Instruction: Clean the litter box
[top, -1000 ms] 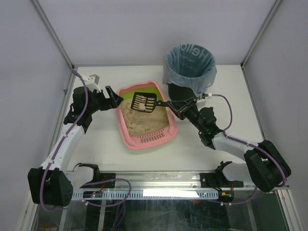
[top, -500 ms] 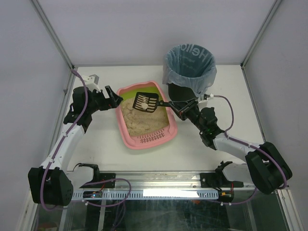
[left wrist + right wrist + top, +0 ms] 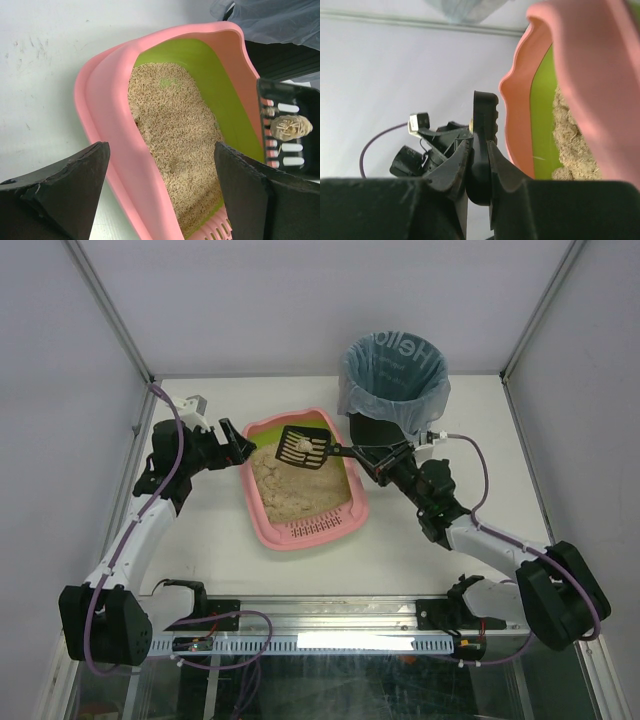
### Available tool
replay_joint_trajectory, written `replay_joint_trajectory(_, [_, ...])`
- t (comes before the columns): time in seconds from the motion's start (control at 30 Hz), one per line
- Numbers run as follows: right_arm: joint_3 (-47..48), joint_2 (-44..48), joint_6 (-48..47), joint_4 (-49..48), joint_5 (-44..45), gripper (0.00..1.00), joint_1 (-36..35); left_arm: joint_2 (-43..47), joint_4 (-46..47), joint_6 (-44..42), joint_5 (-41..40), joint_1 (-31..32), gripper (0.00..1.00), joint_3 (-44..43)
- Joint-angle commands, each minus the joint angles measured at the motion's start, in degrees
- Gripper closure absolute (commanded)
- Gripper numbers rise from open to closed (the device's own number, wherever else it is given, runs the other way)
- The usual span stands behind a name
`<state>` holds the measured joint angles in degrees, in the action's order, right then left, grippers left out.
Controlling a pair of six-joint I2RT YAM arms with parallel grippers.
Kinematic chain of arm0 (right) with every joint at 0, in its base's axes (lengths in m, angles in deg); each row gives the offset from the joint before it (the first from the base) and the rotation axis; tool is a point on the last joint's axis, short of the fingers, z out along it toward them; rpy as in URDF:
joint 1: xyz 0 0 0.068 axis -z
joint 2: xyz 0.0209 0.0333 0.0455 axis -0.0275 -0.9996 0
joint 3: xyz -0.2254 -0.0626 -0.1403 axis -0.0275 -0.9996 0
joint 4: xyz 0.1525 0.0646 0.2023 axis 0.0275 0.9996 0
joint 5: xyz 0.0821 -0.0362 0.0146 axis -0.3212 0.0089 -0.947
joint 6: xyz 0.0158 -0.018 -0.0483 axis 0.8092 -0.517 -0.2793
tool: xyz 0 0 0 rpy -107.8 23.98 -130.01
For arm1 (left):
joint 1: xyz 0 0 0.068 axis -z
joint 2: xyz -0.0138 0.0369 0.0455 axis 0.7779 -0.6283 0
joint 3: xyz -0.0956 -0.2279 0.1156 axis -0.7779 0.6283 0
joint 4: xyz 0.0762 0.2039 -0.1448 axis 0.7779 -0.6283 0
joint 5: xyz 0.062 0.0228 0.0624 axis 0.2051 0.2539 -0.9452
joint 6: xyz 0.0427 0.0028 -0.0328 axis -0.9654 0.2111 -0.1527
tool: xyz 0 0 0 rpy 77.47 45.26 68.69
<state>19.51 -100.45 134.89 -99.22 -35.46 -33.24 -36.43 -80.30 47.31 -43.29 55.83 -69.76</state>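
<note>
pink litter box (image 3: pixel 262 515) lime-green inside, beige litter (image 3: pixel 175 130); black scoop (image 3: pixel 303 447); blue bin bag (image 3: pixel 393 370)

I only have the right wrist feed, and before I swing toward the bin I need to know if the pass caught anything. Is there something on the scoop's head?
Observer: Yes. The left wrist view shows one pale clump lying on the slotted head of the scoop.
Operator: Where is the head now?
Observer: From above, it is over the far end of the litter box. It looks lifted off the litter and is not yet over the bin.
Operator: And the other arm?
Observer: The left gripper is open beside the box's far left corner. I cannot tell whether it touches the box.
</note>
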Motion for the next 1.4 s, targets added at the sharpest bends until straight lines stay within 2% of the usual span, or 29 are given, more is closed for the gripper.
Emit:
replay_joint_trajectory(0.0, [1.15,1.41,1.71,-2.42,-0.59,1.00,1.07,0.31,1.85,0.73,1.50,-0.77,0.12,-0.87])
replay_joint_trajectory(0.07, [3.62,0.19,-0.52,-0.67,-2.35,1.00,-0.90,0.58,1.90,0.82,1.28,-0.75,0.11,-0.76])
replay_joint_trajectory(0.2, [1.74,3.03,1.73,0.75,0.76,1.00,1.64,-0.06,1.96,0.87,2.12,-0.81,0.12,-1.35])
replay_joint_trajectory(0.33, [8.48,0.42,-1.19,4.23,-5.28,1.00,-0.54,0.60,1.96,0.86,1.42,-0.94,0.12,-0.82])
replay_joint_trajectory(0.43, [9.37,1.08,1.41,5.33,-5.96,1.00,0.42,0.59,1.91,0.73,1.24,-0.91,0.12,-1.04])
replay_joint_trajectory(0.5, [11.33,1.95,1.41,9.77,-5.96,1.00,0.54,0.88,1.75,0.68,0.55,-0.99,0.12,-0.82])
replay_joint_trajectory(0.6, [15.56,2.84,6.24,18.37,-3.62,1.00,1.18,1.21,1.74,0.60,-0.03,-0.98,0.11,-0.64])
replay_joint_trajectory(0.83, [25.67,8.06,2.52,30.77,7.26,1.00,3.10,1.26,1.41,0.43,-0.50,-1.12,0.11,-0.89])
replay_joint_trajectory(0.93, [29.58,10.04,-1.68,35.06,12.20,1.00,5.27,1.14,1.46,0.50,-0.30,-1.23,0.11,-0.95])
replay_joint_trajectory(1.1, [32.95,12.15,-10.56,36.59,19.10,1.00,10.53,0.97,1.43,0.63,0.15,-1.24,0.11,-0.93])
replay_joint_trajectory(1.37, [36.89,9.26,-38.11,31.53,24.56,1.00,16.34,1.13,1.38,0.77,0.53,-1.33,0.10,-0.94])
